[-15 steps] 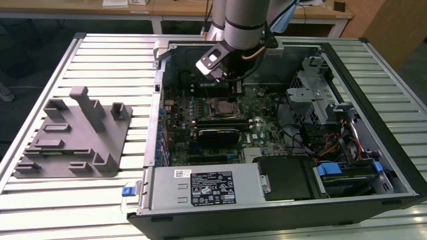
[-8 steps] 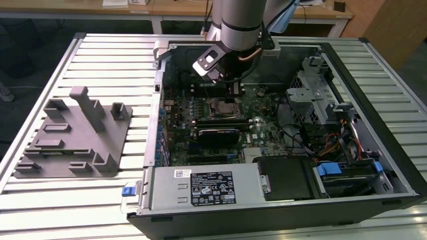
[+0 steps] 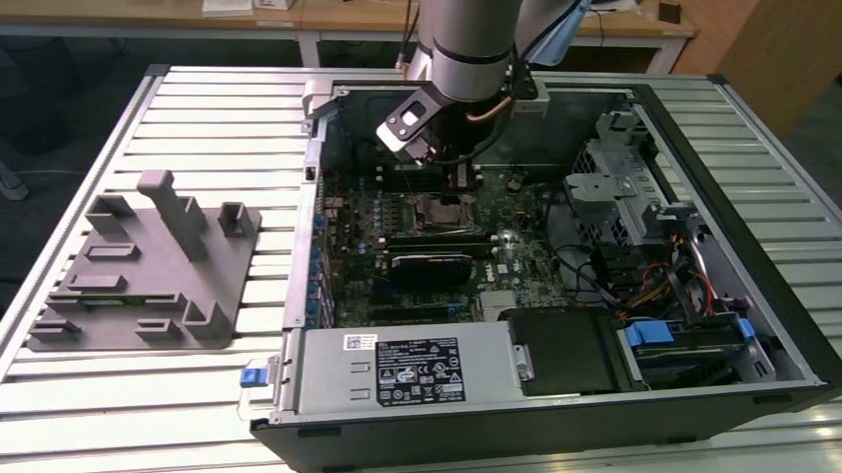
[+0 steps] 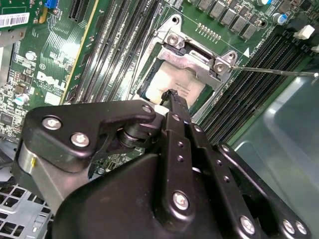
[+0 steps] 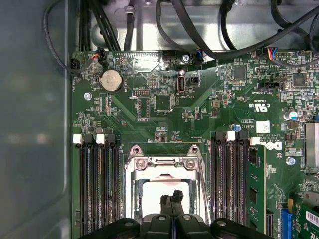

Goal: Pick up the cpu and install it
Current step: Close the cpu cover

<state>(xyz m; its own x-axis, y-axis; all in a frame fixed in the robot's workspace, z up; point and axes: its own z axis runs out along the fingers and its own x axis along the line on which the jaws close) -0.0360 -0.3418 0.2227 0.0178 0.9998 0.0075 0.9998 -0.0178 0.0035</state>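
Slatted bench with an open case on it; the arm reaches inside over the board. Cpu lies flat in the socket. It's square, so there's no long axis to line up on. Gripper hangs straight above it, tips over one edge of the cpu; can't tell if they touch. Fingers are pinched nearly together with nothing between them. Lever sticks out sideways, unlatched I'd judge.
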